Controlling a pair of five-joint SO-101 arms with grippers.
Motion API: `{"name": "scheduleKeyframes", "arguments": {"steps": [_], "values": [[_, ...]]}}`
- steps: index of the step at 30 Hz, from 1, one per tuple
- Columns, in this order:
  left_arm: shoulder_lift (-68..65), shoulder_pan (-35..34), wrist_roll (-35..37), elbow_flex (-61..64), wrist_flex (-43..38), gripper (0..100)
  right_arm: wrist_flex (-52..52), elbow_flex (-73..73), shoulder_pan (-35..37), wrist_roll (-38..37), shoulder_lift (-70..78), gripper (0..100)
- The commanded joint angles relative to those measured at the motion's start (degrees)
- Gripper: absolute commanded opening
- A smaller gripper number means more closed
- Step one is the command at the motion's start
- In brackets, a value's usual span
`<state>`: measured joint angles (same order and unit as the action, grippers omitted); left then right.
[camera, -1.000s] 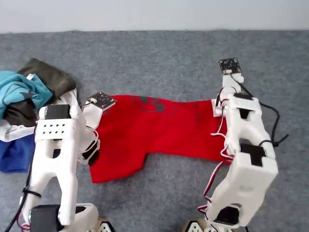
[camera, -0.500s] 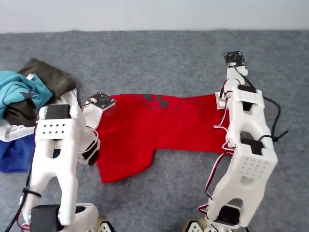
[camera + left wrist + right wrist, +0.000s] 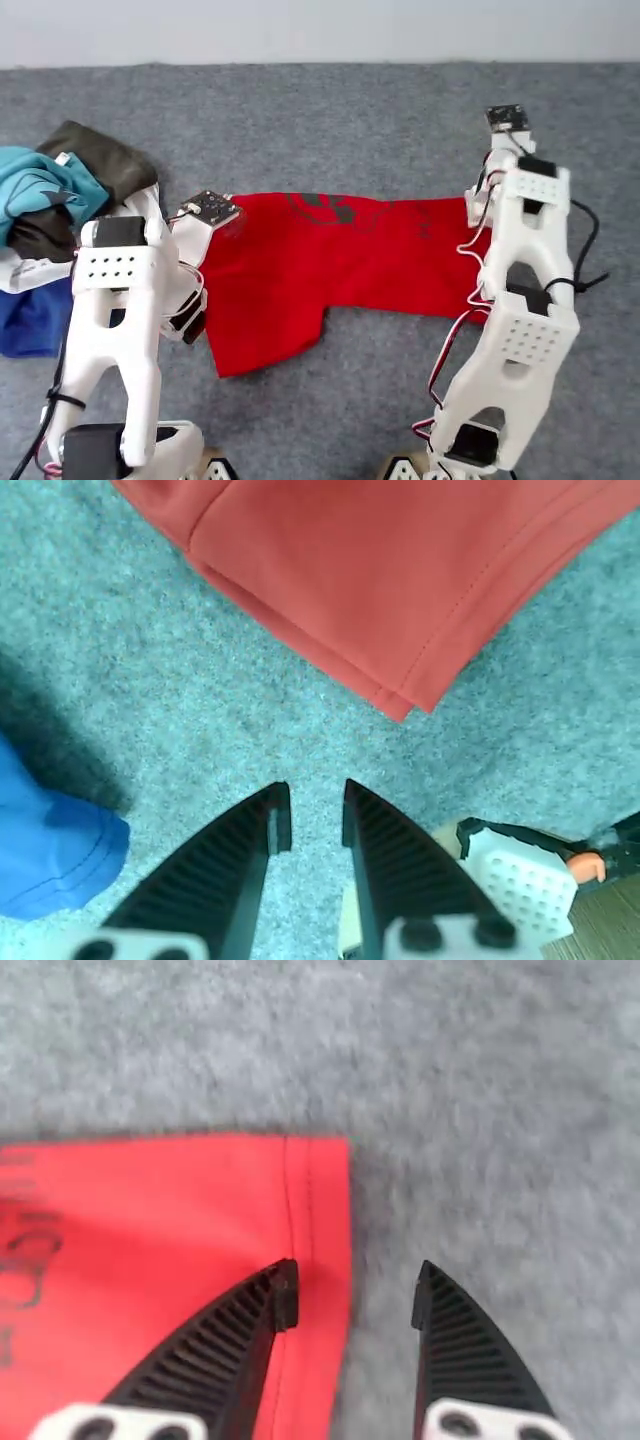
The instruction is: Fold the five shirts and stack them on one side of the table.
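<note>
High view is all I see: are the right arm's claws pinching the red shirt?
Observer: No. The right gripper is open, astride the red shirt at its hemmed edge, half over cloth and half over carpet.
Operator: And the left one?
Observer: The left gripper holds nothing. It is over bare carpet, short of a corner of the red shirt, with a blue shirt off to one side.
</note>
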<state>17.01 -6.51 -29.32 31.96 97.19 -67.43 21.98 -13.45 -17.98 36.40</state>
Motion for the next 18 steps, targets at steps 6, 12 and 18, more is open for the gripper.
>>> {"name": "scheduleKeyframes", "arguments": {"steps": [6,12,18], "values": [[1.49,3.52,2.20,0.75,0.44,10,-23.08,22.95,-0.04,-0.70,-0.84,19.7],[1.41,16.44,2.55,5.41,-0.70,10,-35.65,29.54,-0.04,-0.70,-0.75,19.6],[1.41,22.42,9.05,13.41,-10.81,10,-35.47,25.93,0.04,-0.70,-0.84,19.5]]}}
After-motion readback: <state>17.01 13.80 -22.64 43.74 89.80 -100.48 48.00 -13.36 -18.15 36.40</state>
